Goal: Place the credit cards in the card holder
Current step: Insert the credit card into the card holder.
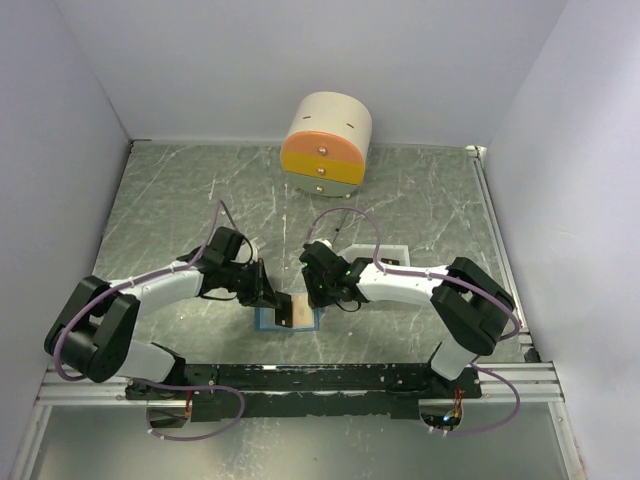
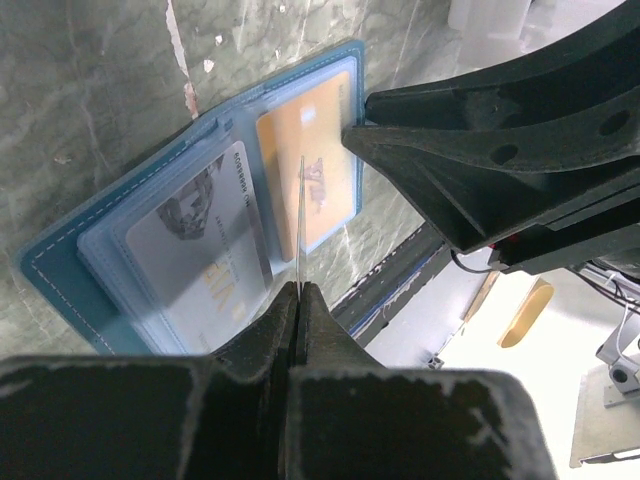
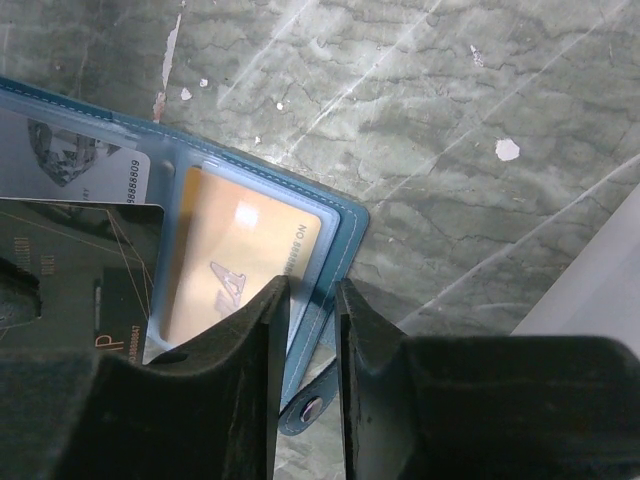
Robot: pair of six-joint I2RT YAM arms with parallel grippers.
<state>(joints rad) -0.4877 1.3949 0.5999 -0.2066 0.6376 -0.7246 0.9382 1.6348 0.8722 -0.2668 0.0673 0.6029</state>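
Observation:
The light-blue card holder (image 2: 70, 262) lies open on the table, also in the top view (image 1: 264, 321). A whitish card (image 2: 195, 240) fills its left slot and an orange card (image 2: 312, 165) its right slot. My left gripper (image 2: 298, 288) is shut on a dark card, seen edge-on as a thin line (image 2: 301, 215) above the fold. In the right wrist view that dark card (image 3: 75, 265) stands over the holder's left half. My right gripper (image 3: 312, 290) is open by a narrow gap. It straddles the holder's right edge, just above the darker blue tab (image 3: 308, 408).
A round cream drawer box (image 1: 326, 140) with orange and yellow fronts stands at the back. A shallow white tray (image 1: 392, 254) sits behind the right arm. Grey walls close the table on three sides, and a black rail (image 1: 330, 378) runs along the near edge.

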